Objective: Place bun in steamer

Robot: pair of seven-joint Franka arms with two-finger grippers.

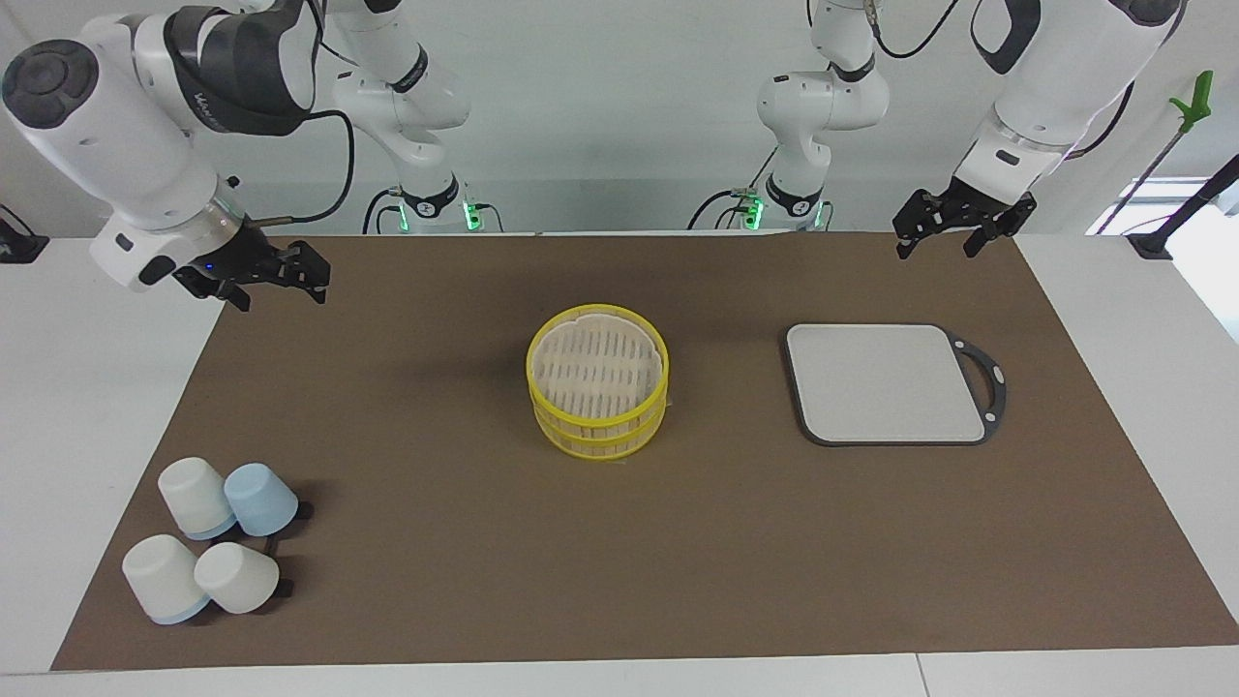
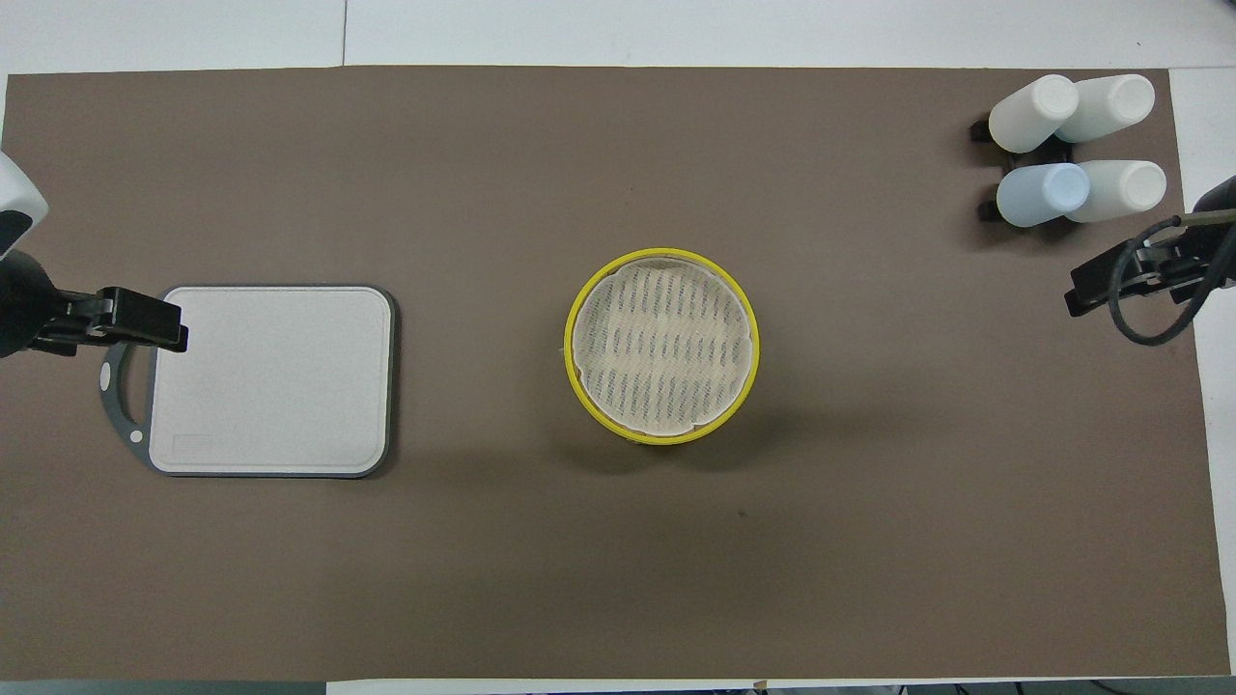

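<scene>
Cups point(image 1: 208, 552): four, white and blue, lower left of facing frame. Steamer point(image 1: 598, 379): yellow-rimmed, stacked, pale slatted floor, frame centre on brown table point(image 1: 436, 542). Grey board point(image 1: 886, 383): centre right. Left gripper point(image 1: 963, 232), right gripper point(image 1: 281, 286): raised at upper corners, fingers apart, holding nothing.
</scene>
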